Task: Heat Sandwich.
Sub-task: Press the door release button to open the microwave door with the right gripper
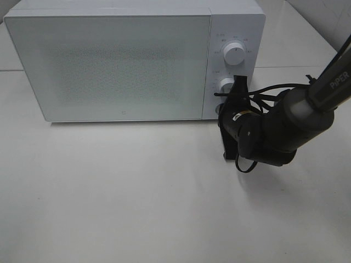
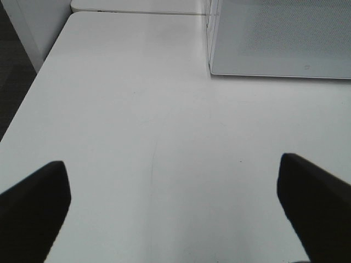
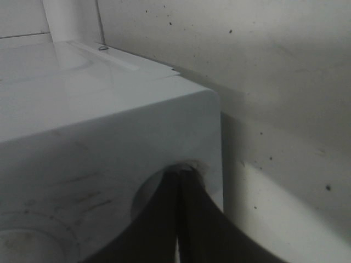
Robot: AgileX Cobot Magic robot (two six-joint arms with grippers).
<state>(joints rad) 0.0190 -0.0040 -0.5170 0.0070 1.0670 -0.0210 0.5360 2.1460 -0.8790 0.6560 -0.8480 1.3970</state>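
Right gripper (image 1: 240, 83), jaws together, met the microwave's (image 1: 109, 60) lower knob (image 1: 225, 85); left gripper (image 2: 171, 167), jaws apart, hung well away.

Right arm (image 1: 299, 118) dark grey, white PiPER lettering (image 1: 340, 78), loose black cables (image 1: 262, 92); left claw (image 2: 174, 203) black

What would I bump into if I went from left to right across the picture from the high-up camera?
Microwave door → top dial → right arm
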